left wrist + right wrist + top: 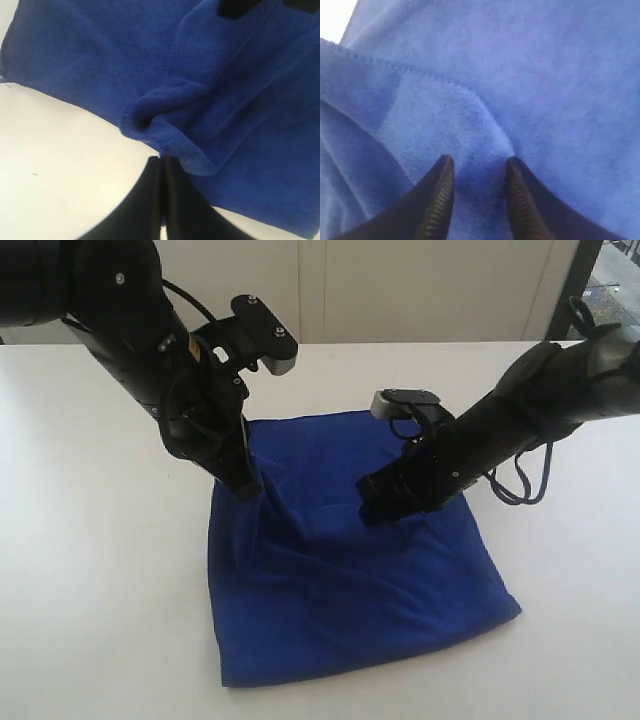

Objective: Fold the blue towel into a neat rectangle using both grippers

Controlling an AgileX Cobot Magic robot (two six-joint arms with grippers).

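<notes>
One plush, rumpled blue towel (350, 580) lies on a smooth white table (90, 570). The left gripper (162, 159), tapered black fingers (142, 205) pressed together, pinches a bunched hem; the right gripper (479, 172) stands spread, ribbed pads (437, 210) over the nap.

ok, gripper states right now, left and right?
Left gripper: shut on the blue towel, pinching its edge.
Right gripper: open, over the blue towel.
</notes>
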